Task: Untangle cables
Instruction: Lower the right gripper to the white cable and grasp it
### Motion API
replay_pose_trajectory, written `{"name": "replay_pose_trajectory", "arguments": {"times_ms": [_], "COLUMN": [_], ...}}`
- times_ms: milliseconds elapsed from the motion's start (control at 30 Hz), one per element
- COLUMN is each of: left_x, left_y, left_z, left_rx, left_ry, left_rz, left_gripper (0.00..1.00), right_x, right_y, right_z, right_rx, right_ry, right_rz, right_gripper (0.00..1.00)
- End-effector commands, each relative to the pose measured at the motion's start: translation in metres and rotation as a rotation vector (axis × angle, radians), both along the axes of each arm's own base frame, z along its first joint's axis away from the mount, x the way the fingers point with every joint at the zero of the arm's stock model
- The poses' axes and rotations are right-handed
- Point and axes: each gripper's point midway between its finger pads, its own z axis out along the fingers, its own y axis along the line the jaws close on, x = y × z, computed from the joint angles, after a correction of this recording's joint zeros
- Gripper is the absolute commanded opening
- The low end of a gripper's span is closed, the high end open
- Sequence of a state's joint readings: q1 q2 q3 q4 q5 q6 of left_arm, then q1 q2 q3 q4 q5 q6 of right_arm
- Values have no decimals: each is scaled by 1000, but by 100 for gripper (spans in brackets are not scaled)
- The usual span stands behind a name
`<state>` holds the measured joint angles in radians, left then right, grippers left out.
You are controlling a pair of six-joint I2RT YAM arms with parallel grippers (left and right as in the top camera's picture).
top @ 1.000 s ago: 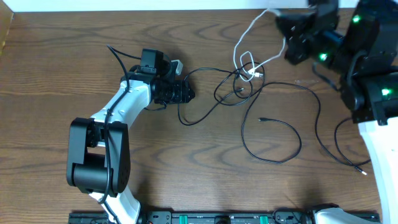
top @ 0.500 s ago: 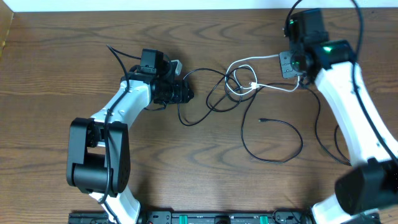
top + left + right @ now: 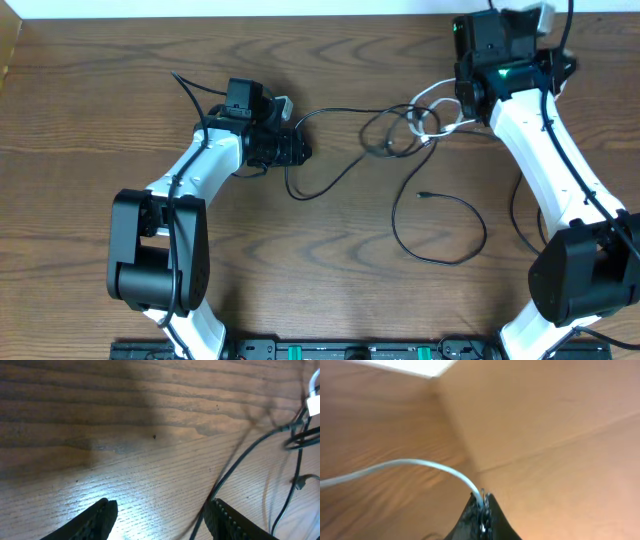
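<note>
On the wooden table, the right gripper clamps the limp, light white cord; the left gripper gapes above the black cord, probably best pinched near where they cross.

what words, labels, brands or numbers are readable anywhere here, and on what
None readable. No text shows on the brown wooden table, the thin black cord, the thin white cord, the left arm or the right arm; the green lights on the right arm are plain glows, not signs.
</note>
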<state>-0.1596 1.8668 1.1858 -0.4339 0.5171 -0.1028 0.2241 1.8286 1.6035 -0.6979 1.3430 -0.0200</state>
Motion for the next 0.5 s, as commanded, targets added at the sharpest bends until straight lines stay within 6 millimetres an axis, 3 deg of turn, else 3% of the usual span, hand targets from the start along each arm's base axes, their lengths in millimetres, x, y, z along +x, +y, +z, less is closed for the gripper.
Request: {"name": "replay_pose_trajectory", "arguments": {"times_ms": [0, 67, 133, 167, 233, 333, 400, 467], "left_x": [-3, -3, -3, -3, -3, -3, -3, -3], "left_y": [3, 3, 3, 3, 3, 3, 3, 3], "left_z": [-9, -9, -9, -9, -9, -9, -9, -9], "left_rx": [18, 18, 18, 18, 18, 18, 18, 18], "left_ry": [11, 11, 11, 11, 11, 11, 12, 12], "left_rz": [-9, -9, -9, -9, -9, -9, -9, -9], "left_gripper": [62, 62, 62, 62, 62, 62, 62, 62], "right_x": [-24, -13, 9, 24, 29, 7, 2, 4], "right_y": [-8, -3, 12, 37, 88, 153, 158, 146], "right_z": [47, 36, 7, -29, -77, -116, -123, -127], "right_rx": [-172, -108, 20, 180, 453, 774, 835, 830], "right_ry": [-27, -15, 95, 221, 380, 563, 578, 556], "right_rz": [-122, -56, 113, 308, 589, 891, 893, 816], "right_gripper": [1, 1, 1, 1, 1, 6, 6, 5]}}
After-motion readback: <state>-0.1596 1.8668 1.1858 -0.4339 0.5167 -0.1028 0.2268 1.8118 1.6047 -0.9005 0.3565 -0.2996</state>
